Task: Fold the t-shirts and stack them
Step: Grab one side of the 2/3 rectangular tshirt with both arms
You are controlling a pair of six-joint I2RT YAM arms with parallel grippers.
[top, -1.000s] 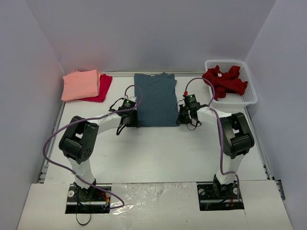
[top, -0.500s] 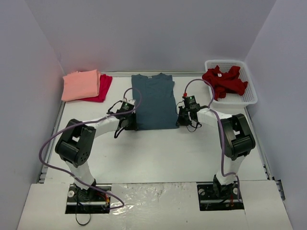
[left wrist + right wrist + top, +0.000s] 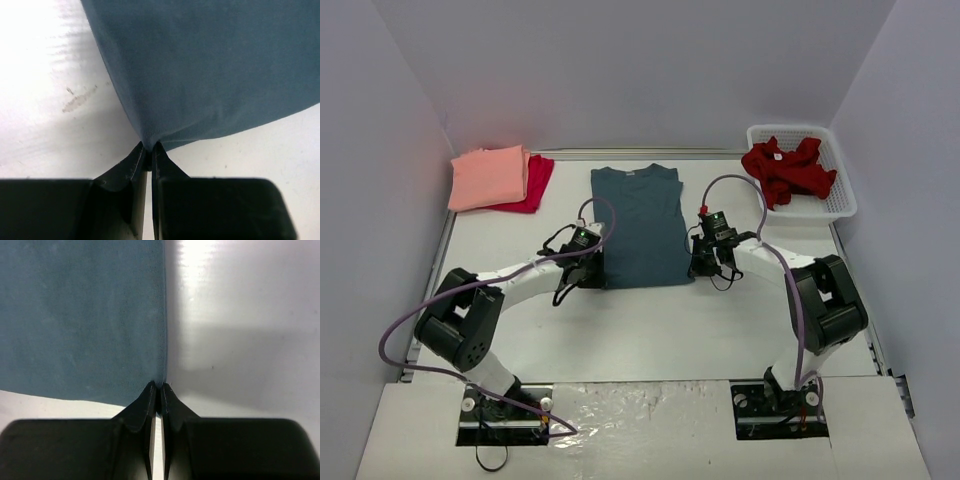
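1. Far-left corner of the white surface (image 3: 650, 330): a folded salmon-pink t-shirt (image 3: 488, 177) lies on top of a crimson t-shirt (image 3: 534, 186), whose right edge shows beside it;
2. The left hand (image 3: 151, 148) is low at the surface, jaws pinched tight on the near-left corner of the slate-blue t-shirt (image 3: 640, 225);
3. That shirt lies flat mid-surface as a long rectangle, collar toward the far wall, its near hem running between the two arms;
4. The right hand (image 3: 160, 388) is likewise low, jaws clamped on the shirt's near-right corner, right at the side edge;
5. Far right: a dark red t-shirt (image 3: 788, 168) lies crumpled in a white lattice basket (image 3: 815, 210), the cloth reaching the basket's left rim.
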